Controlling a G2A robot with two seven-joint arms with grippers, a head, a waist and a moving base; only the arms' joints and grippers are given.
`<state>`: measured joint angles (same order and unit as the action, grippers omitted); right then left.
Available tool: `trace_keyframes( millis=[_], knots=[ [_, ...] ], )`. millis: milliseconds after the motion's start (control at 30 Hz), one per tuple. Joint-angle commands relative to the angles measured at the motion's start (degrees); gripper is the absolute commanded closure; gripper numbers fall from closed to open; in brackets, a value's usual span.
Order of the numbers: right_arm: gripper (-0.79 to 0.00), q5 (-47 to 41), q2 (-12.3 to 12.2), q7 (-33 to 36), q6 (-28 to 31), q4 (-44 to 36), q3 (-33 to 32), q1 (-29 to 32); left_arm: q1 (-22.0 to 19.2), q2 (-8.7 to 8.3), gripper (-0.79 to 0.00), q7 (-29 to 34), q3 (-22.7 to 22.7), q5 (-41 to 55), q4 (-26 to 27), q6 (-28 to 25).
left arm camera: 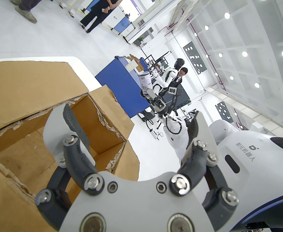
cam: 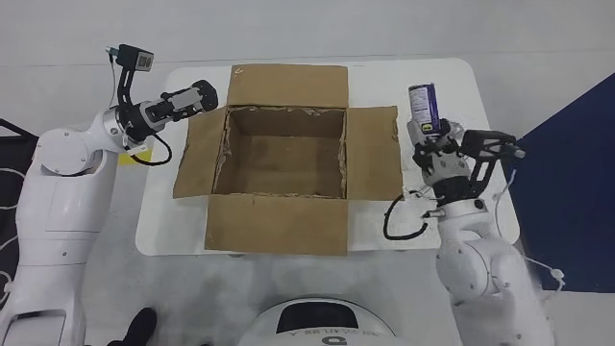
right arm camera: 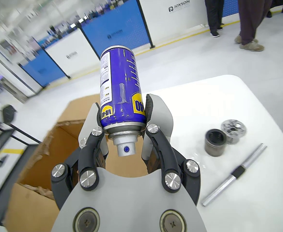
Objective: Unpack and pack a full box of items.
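Observation:
An open cardboard box (cam: 279, 154) stands in the middle of the white table (cam: 452, 77), its flaps folded outward and its inside bare. My right gripper (right arm camera: 123, 103) is shut on a blue spray can (right arm camera: 120, 85), held upside down with its white nozzle toward the wrist. In the top view the spray can (cam: 424, 108) hangs above the table just right of the box's right flap, in the right gripper (cam: 428, 136). My left gripper (left arm camera: 131, 115) is open and holds nothing. It hovers at the box's far left corner, where the left gripper (cam: 200, 97) points toward the box (left arm camera: 34, 92).
On the table to the right of the box lie a dark metal cylinder (right arm camera: 215, 142), a flanged metal piece (right arm camera: 233, 127) and a thin metal rod (right arm camera: 234, 173). A blue partition (cam: 577, 202) stands close by the table's right side.

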<state>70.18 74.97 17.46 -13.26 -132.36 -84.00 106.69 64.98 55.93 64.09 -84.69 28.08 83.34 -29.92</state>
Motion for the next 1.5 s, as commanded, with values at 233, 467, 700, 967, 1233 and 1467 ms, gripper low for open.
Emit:
trace_keyframes(
  millis=[233, 467, 700, 967, 1233, 1467],
  knots=[
    [0.0, 8.1, -0.8, 21.5, -1.6, 2.4, -10.4, -1.1, 0.0, 0.0, -0.785, 0.0, 0.0, 0.0, 0.0, 0.0],
    [0.0, 6.4, -0.8, 25.3, -3.3, 3.1, -14.0, -1.9, 0.0, 0.0, -0.785, 0.0, 0.0, 0.0, 0.0, 0.0],
    [0.0, 5.9, -0.8, 25.8, -2.1, 4.1, -13.9, -2.2, 0.0, 0.0, -0.785, 0.0, 0.0, 0.0, 0.0, 0.0],
    [0.0, 4.0, -2.6, 56.1, 7.7, 7.0, -23.7, -10.7, 0.0, 0.0, -0.785, 0.0, 0.0, 0.0, 0.0, 0.0],
    [0.0, 14.8, -4.8, 70.5, 18.5, 19.9, -19.4, -24.3, 0.0, 0.0, -0.785, 0.0, 0.0, 0.0, 0.0, 0.0],
    [0.0, 19.3, -5.5, 70.5, 24.2, 29.4, -13.4, -30.0, 0.0, 0.0, -0.785, 0.0, 0.0, 0.0, 0.0, 0.0]
  ],
)
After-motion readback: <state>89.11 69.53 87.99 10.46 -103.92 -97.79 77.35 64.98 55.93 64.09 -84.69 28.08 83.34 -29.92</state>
